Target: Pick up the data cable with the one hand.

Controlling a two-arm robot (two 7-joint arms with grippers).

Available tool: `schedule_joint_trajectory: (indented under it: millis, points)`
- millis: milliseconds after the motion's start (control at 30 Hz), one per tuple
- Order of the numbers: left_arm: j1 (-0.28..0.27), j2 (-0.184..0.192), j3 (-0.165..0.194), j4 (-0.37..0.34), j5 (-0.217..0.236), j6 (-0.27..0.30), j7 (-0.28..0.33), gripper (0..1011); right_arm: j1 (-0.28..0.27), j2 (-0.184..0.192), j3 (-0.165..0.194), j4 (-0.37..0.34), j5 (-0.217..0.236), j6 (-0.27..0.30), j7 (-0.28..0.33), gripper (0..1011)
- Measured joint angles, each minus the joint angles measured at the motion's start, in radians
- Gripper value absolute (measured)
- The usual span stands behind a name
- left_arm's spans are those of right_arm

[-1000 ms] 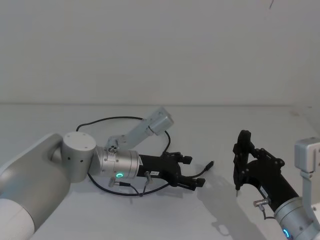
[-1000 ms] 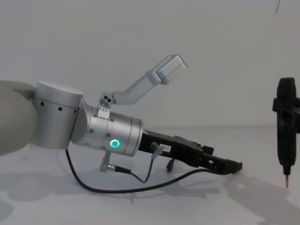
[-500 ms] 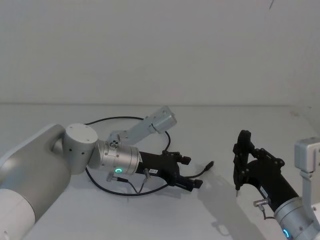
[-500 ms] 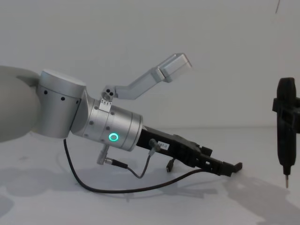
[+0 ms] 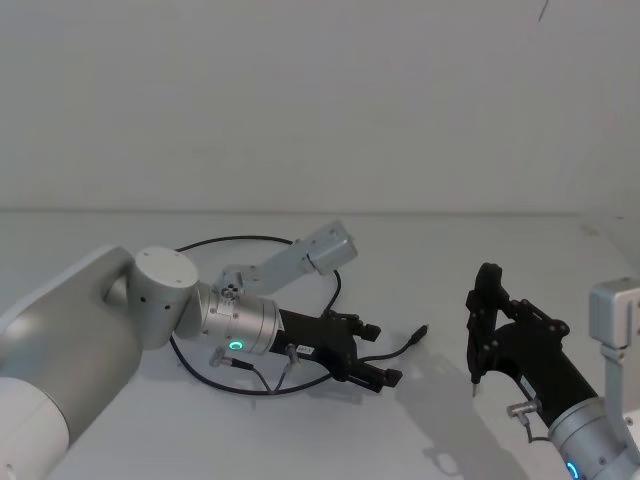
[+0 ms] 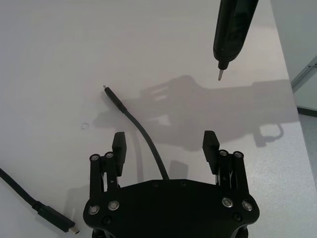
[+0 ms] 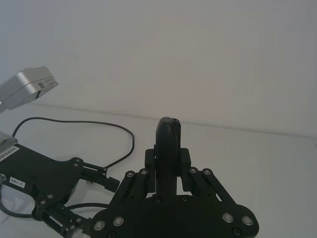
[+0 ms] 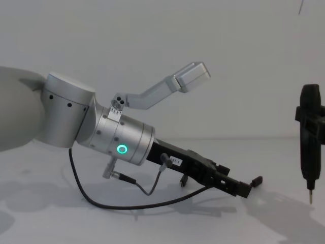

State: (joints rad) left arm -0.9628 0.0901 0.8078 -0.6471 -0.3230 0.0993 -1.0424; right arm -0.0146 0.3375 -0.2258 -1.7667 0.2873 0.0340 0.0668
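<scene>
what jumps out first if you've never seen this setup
The left gripper on its fat silver arm lies low over the white table, open and tilted down, with the data cable running between its jaws. At the table's right side, the right gripper holds a slim black tool upright, its metal tip pointing down.

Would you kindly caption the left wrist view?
Open black two-jaw left gripper above the thin black data cable on a white table.
</scene>
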Motion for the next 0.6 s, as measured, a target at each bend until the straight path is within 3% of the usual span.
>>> schedule_joint_trajectory:
  millis: [300, 600]
  points:
    - [0.006, 0.009, 0.005, -0.019, 0.007, 0.019, 0.016, 752, 0.0, 0.0, 0.0, 0.0, 0.0, 0.0, 0.0, 279]
    - [0.014, 0.015, 0.01, -0.027, 0.007, 0.034, 0.019, 451, 0.0, 0.0, 0.0, 0.0, 0.0, 0.0, 0.0, 279]
